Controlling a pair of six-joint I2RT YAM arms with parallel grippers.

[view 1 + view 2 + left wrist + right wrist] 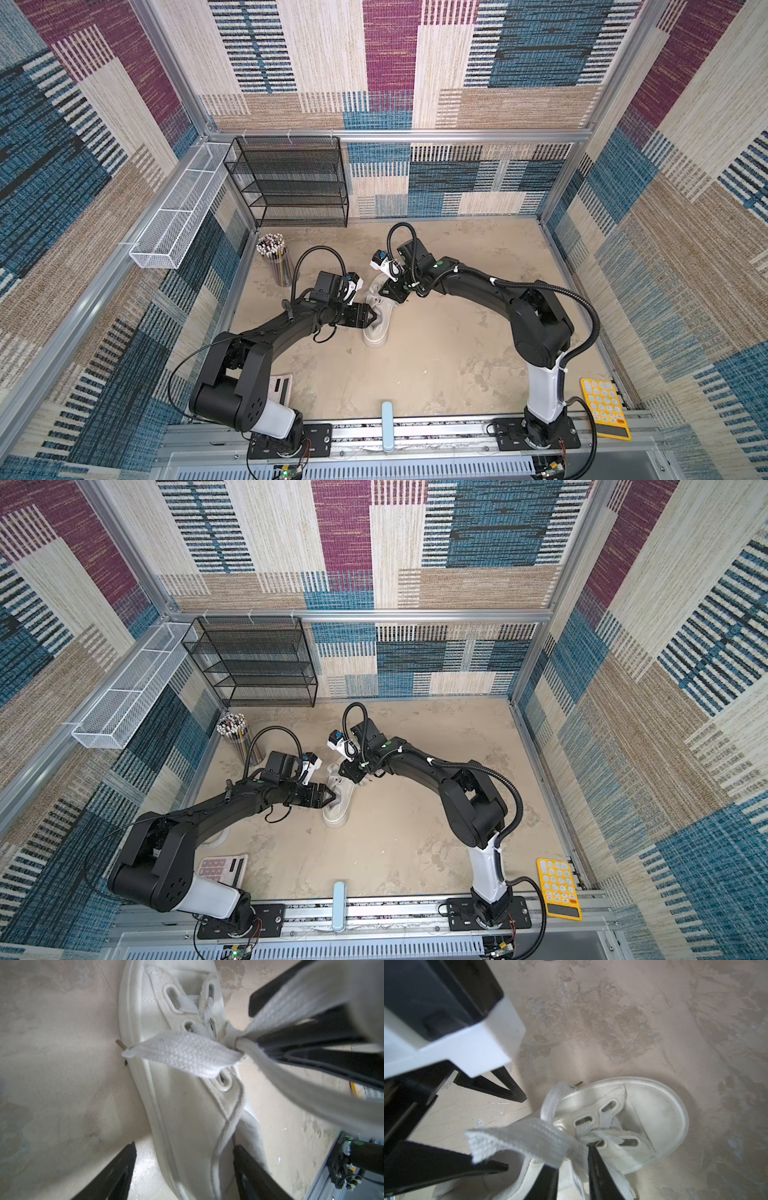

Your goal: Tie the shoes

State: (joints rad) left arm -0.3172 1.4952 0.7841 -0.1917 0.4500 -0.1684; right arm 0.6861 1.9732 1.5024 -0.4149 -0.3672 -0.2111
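Note:
The white shoe (pixel 379 330) (pixel 338 812) stands mid-table with its toe toward the back wall. Its flat laces are drawn into a knot (pixel 230 1040) (pixel 583 1136) over the eyelets, and one wide lace end (pixel 182 1053) (pixel 519 1136) sticks out sideways. My left gripper (pixel 375 318) (pixel 185 1146) is open and straddles the shoe's side; one finger (pixel 122 1169) is clear of the sole. My right gripper (pixel 389 293) (pixel 573 1157) hangs over the knot, jaws slightly apart, with a lace strip lying between them. That lace also drapes over the right fingers (pixel 311 1028).
A pencil cup (pixel 274 262) stands at the back left beside a black mesh shelf (pixel 291 183) and a white mesh basket (pixel 178 216). A yellow calculator (pixel 604 407) lies front right, a white calculator (pixel 222 868) front left, a pale blue bar (pixel 387 424) on the front rail.

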